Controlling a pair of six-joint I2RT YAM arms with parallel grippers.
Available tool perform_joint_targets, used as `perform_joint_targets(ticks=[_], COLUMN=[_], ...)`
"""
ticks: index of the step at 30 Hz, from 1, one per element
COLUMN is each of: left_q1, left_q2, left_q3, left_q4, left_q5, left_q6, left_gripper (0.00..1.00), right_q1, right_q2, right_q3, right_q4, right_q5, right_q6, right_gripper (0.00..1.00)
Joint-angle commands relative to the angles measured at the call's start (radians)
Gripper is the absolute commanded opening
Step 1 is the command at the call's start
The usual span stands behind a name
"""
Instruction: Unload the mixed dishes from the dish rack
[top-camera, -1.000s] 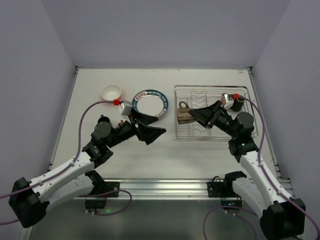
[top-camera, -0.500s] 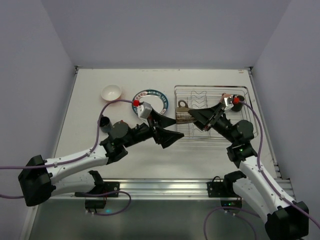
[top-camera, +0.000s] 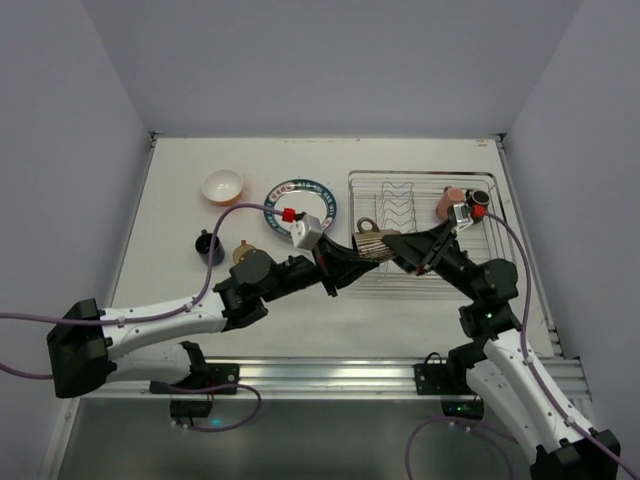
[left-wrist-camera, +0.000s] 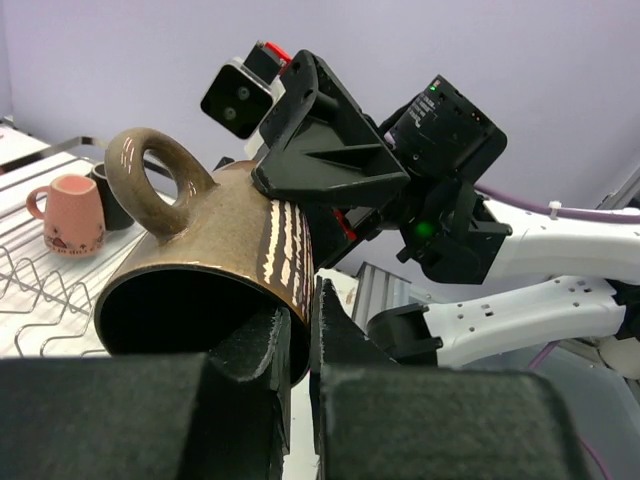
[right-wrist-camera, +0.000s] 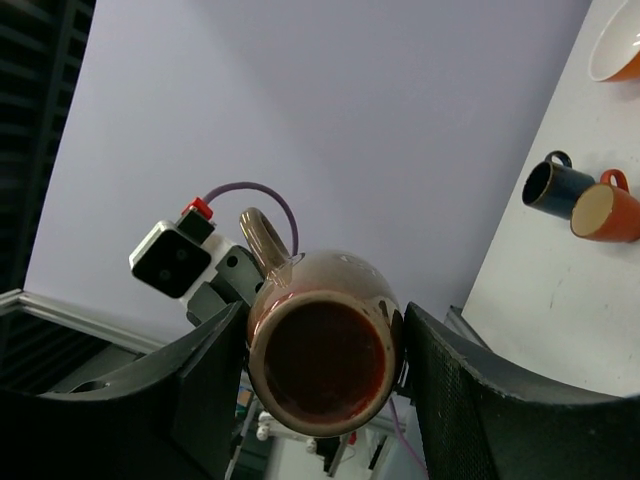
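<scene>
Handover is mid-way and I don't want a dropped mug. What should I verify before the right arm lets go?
1. Left gripper shut on the brown mug rim wall: ok.
2. Right gripper flanks the mug's body on both sides: ok.
3. Mug held above the dish rack, not caught in its wires: ok.
4. Left pinch deep enough to carry the mug alone: cannot tell.
5. Table room beside the navy mug and orange mug: ok.

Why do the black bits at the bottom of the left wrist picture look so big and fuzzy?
Left wrist view: the left end effector has its fingers right by the lens, so they look huge and soft; the brown mug they pinch is sharp. Top view: even light, faint shadows.
</scene>
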Motion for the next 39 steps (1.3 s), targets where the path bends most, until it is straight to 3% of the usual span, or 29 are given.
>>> perform_joint_targets(ticks=[1,3,4,5,6,8,10,12,14,15,18,23,27,34,39], left_q1=[-0.026,-0.029,-0.029,-0.029,-0.03,-0.032,-0.031,-0.029,-0.024,0.008,0.125,0.244,0.334,0.368,0.376], left_q2=[0.006,0.006,0.006,0.005,-0.003,-0.007,0.002,0.02,0.031,0.052,0.104,0.207,0.319,0.482,0.539], left_q3=[0.057,0.074,0.089,0.123,0.143,0.221,0.287,0.37,0.407,0.45,0.499,0.537,0.545,0.577,0.593], left_q4=[0.059,0.0,-0.039,-0.077,-0.178,-0.321,-0.598,-0.889,-1.042,-1.181,-1.35,-1.49,-1.513,-1.495,-1.515], left_q5=[-0.037,-0.058,-0.089,-0.104,-0.12,-0.201,-0.297,-0.392,-0.515,-0.531,-0.43,-0.342,-0.287,-0.242,-0.284], left_q6=[0.062,0.08,0.088,0.095,0.103,0.118,0.145,0.117,0.08,0.041,0.016,0.049,0.097,0.114,0.088], left_gripper=[0.0,0.0,0.0,0.0,0.0,0.0,0.0,0.0,0.0,0.0,0.0,0.0,0.0,0.0,0.0], right_q1=[0.005,0.005,0.005,0.006,0.005,-0.002,-0.014,-0.02,-0.023,-0.025,-0.025,-0.025,-0.025,-0.025,-0.025], right_q2=[-0.029,-0.046,-0.062,-0.067,-0.072,-0.075,-0.069,-0.058,-0.056,-0.053,-0.018,0.075,0.097,0.082,0.068], right_q3=[-0.003,-0.016,-0.016,-0.011,0.015,0.078,0.191,0.262,0.297,0.335,0.412,0.483,0.445,0.4,0.392], right_q4=[0.045,0.036,0.001,-0.038,-0.081,-0.372,-0.632,-0.736,-0.809,-0.827,-0.887,-0.984,-0.955,-0.909,-0.91], right_q5=[-0.028,-0.028,-0.014,-0.005,0.0,0.117,0.276,0.493,0.625,0.662,0.766,0.816,0.699,0.642,0.626], right_q6=[0.02,0.0,-0.02,-0.049,-0.132,-0.274,-0.501,-0.655,-0.728,-0.786,-0.897,-1.011,-1.023,-1.025,-1.037], right_gripper=[0.0,0.09,0.22,0.76,0.99,0.99,0.99,0.99,0.99,0.99,0.99,0.99,0.99,0.99,0.99])
